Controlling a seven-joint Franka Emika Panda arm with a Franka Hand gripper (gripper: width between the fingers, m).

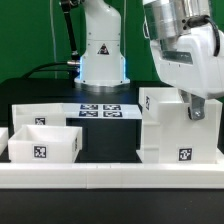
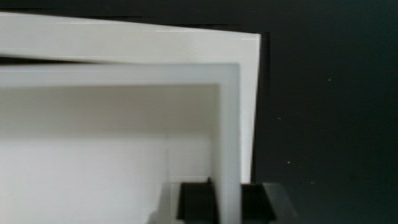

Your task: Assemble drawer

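Note:
A tall white drawer box (image 1: 165, 128) with marker tags stands at the exterior view's right. My gripper (image 1: 197, 108) is at its upper right corner, coming down from above. In the wrist view the two dark fingers (image 2: 201, 202) stand on either side of the box's thin white wall (image 2: 231, 120). The gripper (image 2: 231, 203) is shut on that wall. The box's inside (image 2: 107, 140) shows as a pale hollow beside the wall. A low white open drawer tray (image 1: 45, 142) with a tag on its front sits at the exterior view's left, apart from the box.
The marker board (image 1: 100, 110) lies on the black table in front of the arm's base (image 1: 102, 60). A long white ledge (image 1: 110, 176) runs along the front. Another white part (image 1: 3, 140) shows at the left edge.

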